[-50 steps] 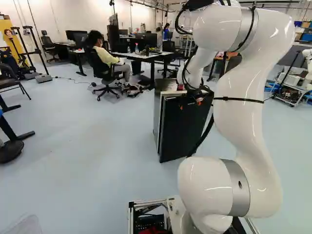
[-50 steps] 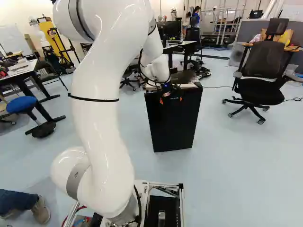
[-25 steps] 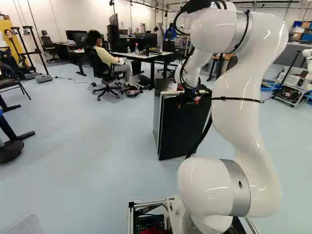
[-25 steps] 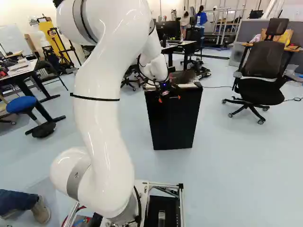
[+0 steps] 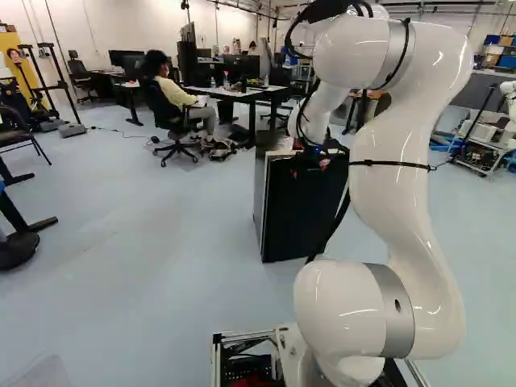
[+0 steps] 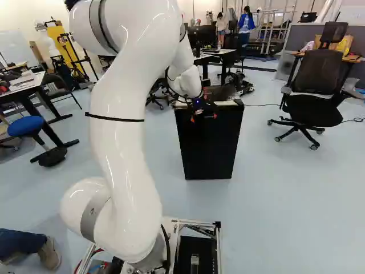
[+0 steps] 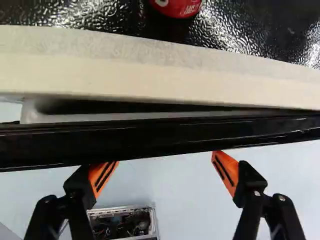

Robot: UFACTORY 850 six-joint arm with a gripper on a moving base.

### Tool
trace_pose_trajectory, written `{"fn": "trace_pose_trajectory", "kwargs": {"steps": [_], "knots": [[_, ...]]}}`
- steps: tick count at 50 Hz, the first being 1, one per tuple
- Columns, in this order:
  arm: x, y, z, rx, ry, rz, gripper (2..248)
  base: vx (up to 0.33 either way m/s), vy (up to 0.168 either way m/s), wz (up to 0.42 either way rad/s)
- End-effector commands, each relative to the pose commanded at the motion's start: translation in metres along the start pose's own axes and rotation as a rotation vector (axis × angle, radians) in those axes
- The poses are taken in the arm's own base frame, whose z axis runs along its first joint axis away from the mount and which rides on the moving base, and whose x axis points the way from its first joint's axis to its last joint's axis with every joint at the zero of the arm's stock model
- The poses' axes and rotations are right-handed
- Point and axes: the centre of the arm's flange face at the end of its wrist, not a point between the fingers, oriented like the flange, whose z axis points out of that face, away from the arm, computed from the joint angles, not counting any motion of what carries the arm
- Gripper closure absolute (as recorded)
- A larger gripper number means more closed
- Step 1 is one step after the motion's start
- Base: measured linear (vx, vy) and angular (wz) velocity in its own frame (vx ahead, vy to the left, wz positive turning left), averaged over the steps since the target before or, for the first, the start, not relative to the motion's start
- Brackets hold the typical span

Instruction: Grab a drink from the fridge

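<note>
"Okay, biggest first: where's the fridge at?"

"Upright on the floor ahead of the base. Its door looks ajar: the wrist view shows a dark gap between body and door, wider toward one end."

"And the gripper?"

"Up at the door's top edge, on its outer side. Fingers spread wide, nothing between them, orange pads partly tucked under the edge. Can't tell if they touch it."

"So which step?"

"Pushing the door shut, I'd say. Next it probably needs to keep pushing the outer face until the door is shut. Pulling from the outer face would likely slip, but pushing can shut it."

"Drink?"

"One red can standing on top of the fridge, beyond the door edge from the gripper. Anything inside is hidden, so can't say which drink is meant."
</note>
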Motion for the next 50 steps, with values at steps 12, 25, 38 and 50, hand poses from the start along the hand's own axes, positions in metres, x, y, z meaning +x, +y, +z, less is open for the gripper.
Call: {"fn": "trace_pose_trajectory", "kwargs": {"steps": [12,25,38,50], "knots": [[0.005,0.0,0.0,0.0,0.055,0.0,3,0.0,0.0,0.0],[0.008,0.0,0.0,0.0,0.086,0.0,3,0.0,0.0,0.0],[-0.002,-0.001,-0.005,0.002,0.076,0.002,3,0.0,0.0,0.0],[-0.021,-0.004,-0.014,0.006,0.059,0.003,3,0.0,0.0,0.0]]}}
